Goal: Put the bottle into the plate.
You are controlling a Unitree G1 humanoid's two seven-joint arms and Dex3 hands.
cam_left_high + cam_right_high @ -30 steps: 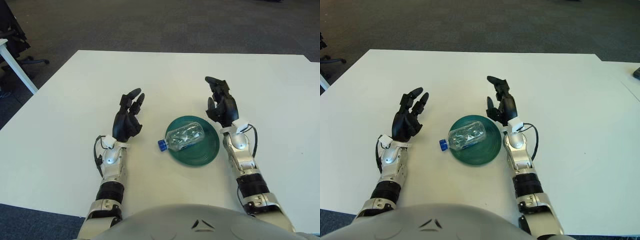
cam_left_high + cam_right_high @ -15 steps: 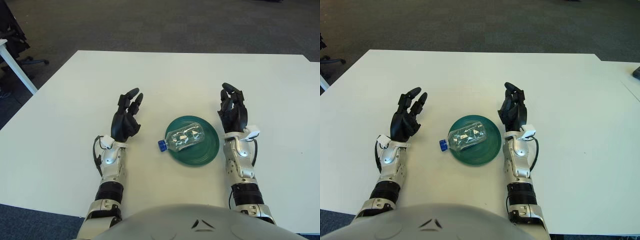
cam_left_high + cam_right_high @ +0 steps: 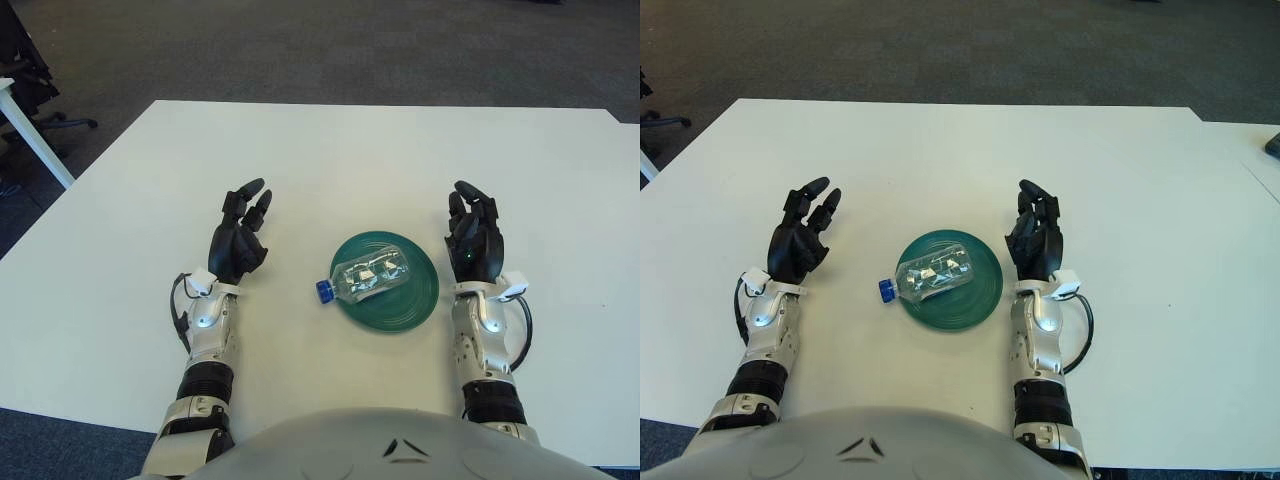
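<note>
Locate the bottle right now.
The bottle lies on its side on the green plate, blue cap past the rim's left edge, between both open hands.

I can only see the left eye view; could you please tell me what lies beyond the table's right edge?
Observer: A second white table stands right beside the work table, with a thin seam between them.
Operator: Thank you. Is there anything on that second table?
Observer: Yes, a small dark object sits at the picture's right edge. It is cut off by the frame, so I cannot tell what it is.
</note>
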